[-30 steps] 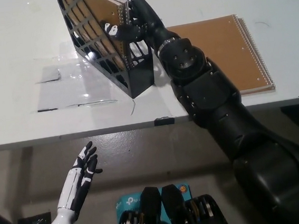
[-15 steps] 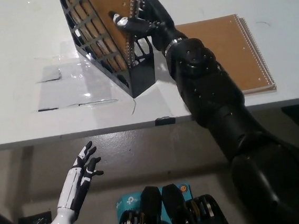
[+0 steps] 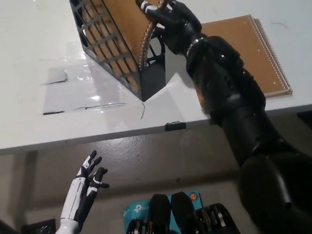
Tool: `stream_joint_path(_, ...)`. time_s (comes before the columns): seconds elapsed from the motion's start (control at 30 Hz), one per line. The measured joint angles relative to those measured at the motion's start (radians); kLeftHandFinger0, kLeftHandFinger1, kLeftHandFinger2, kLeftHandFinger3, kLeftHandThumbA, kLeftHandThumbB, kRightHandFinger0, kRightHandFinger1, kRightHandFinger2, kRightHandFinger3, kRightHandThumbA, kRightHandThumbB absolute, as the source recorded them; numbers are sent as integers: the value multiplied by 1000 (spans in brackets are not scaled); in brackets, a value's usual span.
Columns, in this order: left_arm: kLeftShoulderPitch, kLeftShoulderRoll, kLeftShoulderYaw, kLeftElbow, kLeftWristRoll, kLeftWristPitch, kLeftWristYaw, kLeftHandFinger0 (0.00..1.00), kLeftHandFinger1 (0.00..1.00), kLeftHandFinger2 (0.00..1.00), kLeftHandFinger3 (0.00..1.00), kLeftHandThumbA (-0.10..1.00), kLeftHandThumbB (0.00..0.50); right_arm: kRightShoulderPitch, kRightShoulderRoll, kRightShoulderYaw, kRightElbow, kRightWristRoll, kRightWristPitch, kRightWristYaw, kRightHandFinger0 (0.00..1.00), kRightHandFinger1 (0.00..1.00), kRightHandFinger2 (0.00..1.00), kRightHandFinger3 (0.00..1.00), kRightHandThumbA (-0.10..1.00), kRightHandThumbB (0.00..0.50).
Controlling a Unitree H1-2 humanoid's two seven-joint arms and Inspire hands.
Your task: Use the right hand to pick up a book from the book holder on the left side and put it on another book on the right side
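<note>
Your right robot hand (image 3: 169, 17) grips spiral book (image 3: 129, 11), partly lifted, tilted in black holder (image 3: 118, 60). Target book (image 3: 249, 52) lies flat on surface (image 3: 18, 64) to hand's right, spiral edge right side. Left robot hand (image 3: 87, 181) rests open below surface edge.

The black right arm reaches from lower right to top centre, its hand (image 3: 171, 17) clenched, fingers curled. The white left hand (image 3: 85, 187) hangs at lower left, fingers spread.
</note>
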Motion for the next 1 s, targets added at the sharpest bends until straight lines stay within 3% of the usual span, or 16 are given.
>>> stream_joint_path(0.33, 0, 0, 0, 2, 0, 0, 0, 616, 800, 968, 1000, 957, 80, -52, -6, -71, -107, 96, 128, -4, 0, 331, 787, 1000, -100, 122)
stream_joint_path(0.4, 0, 0, 0, 3, 0, 0, 0, 610, 792, 964, 1000, 956, 79, -69, -12, -75, -128, 108, 146, -5, 0, 294, 767, 1000, -100, 137)
stream_joint_path(0.6, 0, 0, -1, 7, 1, 0, 0, 605, 790, 950, 1000, 964, 81, -126, -36, -82, -167, 141, 193, -21, 0, 263, 757, 1000, -100, 91)
stream_joint_path(0.77, 0, 0, -2, 7, 1, 0, 0, 609, 791, 957, 1000, 965, 77, -163, -65, -83, -184, 160, 220, -31, 0, 191, 688, 1000, -100, 105)
stream_joint_path(0.83, 0, 0, -2, 8, 1, 0, 0, 608, 789, 956, 1000, 966, 78, -175, -78, -83, -189, 167, 230, -35, 0, 176, 705, 1000, -100, 111)
stream_joint_path(0.87, -1, 0, -2, 8, 2, 0, 0, 608, 787, 954, 1000, 969, 85, -180, -86, -83, -190, 173, 235, -37, 0, 172, 705, 922, -100, 99)
stream_joint_path(0.93, -1, 0, -2, 9, 3, 0, 0, 603, 782, 953, 1000, 964, 78, -190, -103, -83, -195, 184, 243, -41, 0, 183, 695, 1000, -100, 99)
stream_joint_path(1.0, -2, 0, -3, 9, 3, 0, 0, 602, 780, 952, 1000, 960, 76, -199, -121, -83, -203, 194, 249, -44, 0, 160, 667, 1000, -100, 109)
